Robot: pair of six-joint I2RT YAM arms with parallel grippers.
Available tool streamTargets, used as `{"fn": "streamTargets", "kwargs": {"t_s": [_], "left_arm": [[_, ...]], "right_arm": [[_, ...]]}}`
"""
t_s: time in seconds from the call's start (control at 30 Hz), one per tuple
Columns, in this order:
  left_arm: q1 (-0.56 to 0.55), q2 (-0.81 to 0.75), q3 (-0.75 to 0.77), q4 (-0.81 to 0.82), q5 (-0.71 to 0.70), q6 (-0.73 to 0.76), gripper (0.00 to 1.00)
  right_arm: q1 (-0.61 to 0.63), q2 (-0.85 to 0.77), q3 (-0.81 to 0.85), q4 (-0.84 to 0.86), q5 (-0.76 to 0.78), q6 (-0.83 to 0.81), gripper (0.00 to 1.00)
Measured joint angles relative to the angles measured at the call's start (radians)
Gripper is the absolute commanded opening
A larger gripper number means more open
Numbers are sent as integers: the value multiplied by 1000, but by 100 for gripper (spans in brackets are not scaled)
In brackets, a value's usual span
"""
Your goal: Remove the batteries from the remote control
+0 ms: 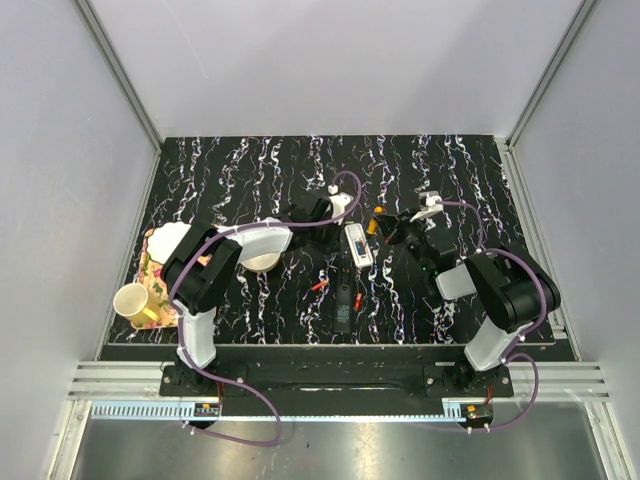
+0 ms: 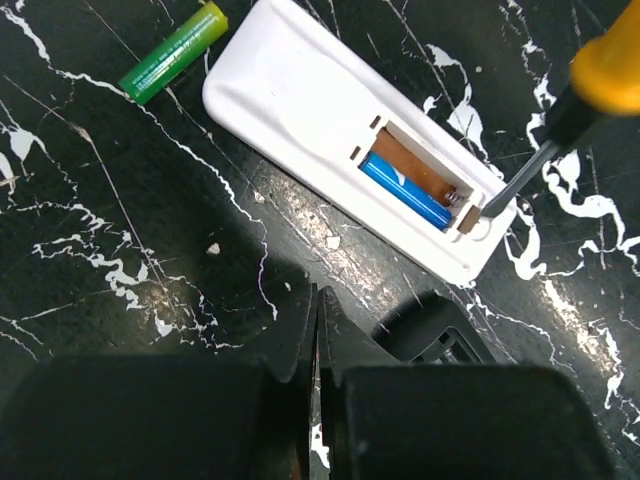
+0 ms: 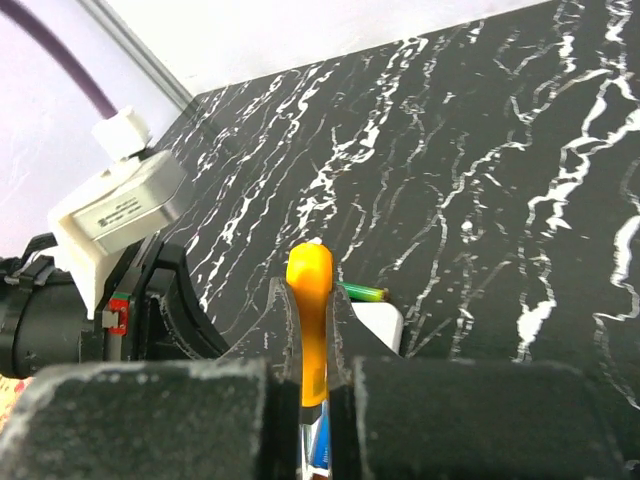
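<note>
The white remote control (image 2: 300, 110) lies face down on the black marbled table with its battery slot open. The blue battery (image 2: 405, 190) sits in the slot. The green battery (image 2: 173, 52) lies loose on the table beside the remote's far end. My right gripper (image 3: 310, 300) is shut on the orange handle of a screwdriver (image 3: 309, 290), and its metal tip (image 2: 505, 190) rests at the slot's end next to the blue battery. My left gripper (image 2: 318, 300) is shut and empty, just left of the remote. In the top view the remote (image 1: 357, 243) lies between both grippers.
A black handset (image 1: 343, 303) and two small red pieces (image 1: 320, 285) lie in front of the remote. A white bowl (image 1: 262, 260), a yellow cup (image 1: 133, 300) and a patterned tray (image 1: 152, 262) stand at the left. A black plastic frame (image 2: 440, 335) shows by my left fingers.
</note>
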Motion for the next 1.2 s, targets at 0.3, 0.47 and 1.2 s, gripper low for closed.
{"fn": "streamTargets", "kwargs": {"t_s": [0.3,0.47,1.2], "left_arm": [[11,-39,-29,57,16,-64,0],[11,-39,-28,58,23,-78,0],[11,95,76,64,29,-117,0]], "right_arm": [[147,19,10,1,258,-127,0],[151,41,17,0,338,-150,0],[151,52,7,1,327,-124,0]]}}
